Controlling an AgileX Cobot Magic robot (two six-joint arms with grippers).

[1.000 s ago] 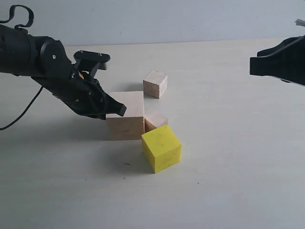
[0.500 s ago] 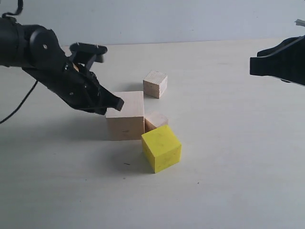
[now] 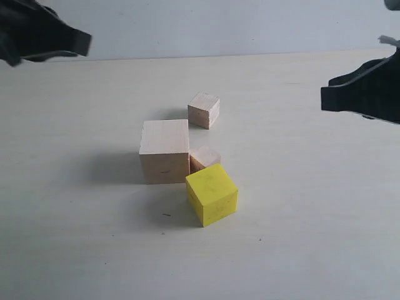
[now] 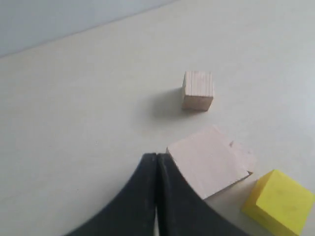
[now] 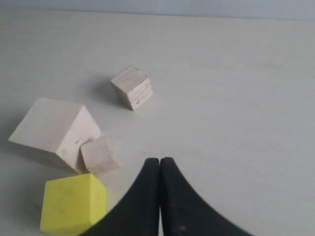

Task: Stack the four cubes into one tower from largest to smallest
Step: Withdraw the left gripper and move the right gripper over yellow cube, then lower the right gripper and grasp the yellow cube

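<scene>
Left gripper [image 4: 156, 160], pinched closed and empty, has pulled well away from the large cube [image 3: 164, 153]; right gripper [image 5: 160, 162] likewise closed; nothing stacked.

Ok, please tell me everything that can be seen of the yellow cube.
The yellow cube is bright and matte, with clean edges. It rests flat on the pale table, turned so that one vertical edge faces the exterior camera. It lies nearest that camera, just in front of the large pale wood cube and a small wood cube; whether it touches them I cannot tell. Nothing rests on it.
</scene>
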